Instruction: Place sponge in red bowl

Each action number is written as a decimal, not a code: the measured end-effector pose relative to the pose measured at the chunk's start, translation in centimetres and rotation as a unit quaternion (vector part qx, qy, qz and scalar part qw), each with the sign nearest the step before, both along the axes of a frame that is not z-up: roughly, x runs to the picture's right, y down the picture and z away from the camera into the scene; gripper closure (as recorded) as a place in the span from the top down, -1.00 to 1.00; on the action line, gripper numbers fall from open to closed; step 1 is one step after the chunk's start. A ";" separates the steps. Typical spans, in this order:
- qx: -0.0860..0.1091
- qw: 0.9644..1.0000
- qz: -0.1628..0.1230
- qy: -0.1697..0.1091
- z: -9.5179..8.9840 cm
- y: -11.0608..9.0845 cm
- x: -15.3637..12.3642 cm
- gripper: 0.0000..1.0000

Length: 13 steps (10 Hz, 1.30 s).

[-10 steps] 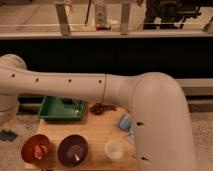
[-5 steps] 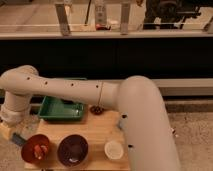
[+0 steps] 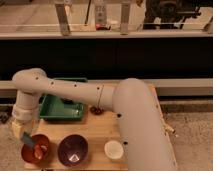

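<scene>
Red bowl: landmark for every entry; sits at the near-left corner of the wooden counter, shiny inside facing up.
Sponge: blue-grey block over the red bowl's far-left part, just under the gripper; it looks to overlap the rim.
Gripper: hangs at the red bowl's far-left edge, at the end of the pale arm that arches in from the right of the bowl.
Jaws: they are partly open and still opening, so they are letting go of the sponge.
Step in hand (judgement): the release into the red bowl.
Doing it well: centre the sponge over the red bowl's middle, not over the rim; let go low so the soft block does not bounce out; lift straight up afterwards, away from the purple bowl just right of the red bowl.
Hidden: the wrist covers the contact between sponge and gripper.
Sponge's height: it hangs above the red bowl's floor.
</scene>
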<state>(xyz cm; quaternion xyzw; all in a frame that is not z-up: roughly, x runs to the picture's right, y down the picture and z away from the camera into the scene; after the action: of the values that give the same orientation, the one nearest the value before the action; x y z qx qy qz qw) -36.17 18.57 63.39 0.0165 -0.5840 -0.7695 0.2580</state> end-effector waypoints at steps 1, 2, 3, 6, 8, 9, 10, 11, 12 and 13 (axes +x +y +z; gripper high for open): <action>-0.008 1.000 -0.005 0.006 0.8 0.4 0.4 0.06; -0.014 1.000 -0.009 0.010 1.2 0.6 0.7 0.27; -0.019 1.000 -0.012 0.013 1.5 0.8 0.9 0.47; -0.029 0.999 -0.004 0.021 2.3 1.3 1.4 0.60; -0.034 0.999 0.002 0.020 2.4 1.5 1.5 0.60; -0.028 0.999 0.002 0.016 2.2 1.3 1.4 0.60; -0.021 1.000 0.001 0.009 1.4 0.8 1.2 0.60; -0.015 1.000 -0.002 0.003 0.5 0.2 1.1 0.60; -0.009 1.000 -0.003 -0.002 -0.4 -0.5 1.0 0.60; -0.003 1.000 -0.004 -0.007 -0.9 -0.8 0.8 0.60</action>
<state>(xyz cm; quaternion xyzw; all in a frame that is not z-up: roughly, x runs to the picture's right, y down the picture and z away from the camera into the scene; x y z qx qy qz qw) -35.33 17.75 62.53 0.0186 -0.5879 -0.7690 0.2505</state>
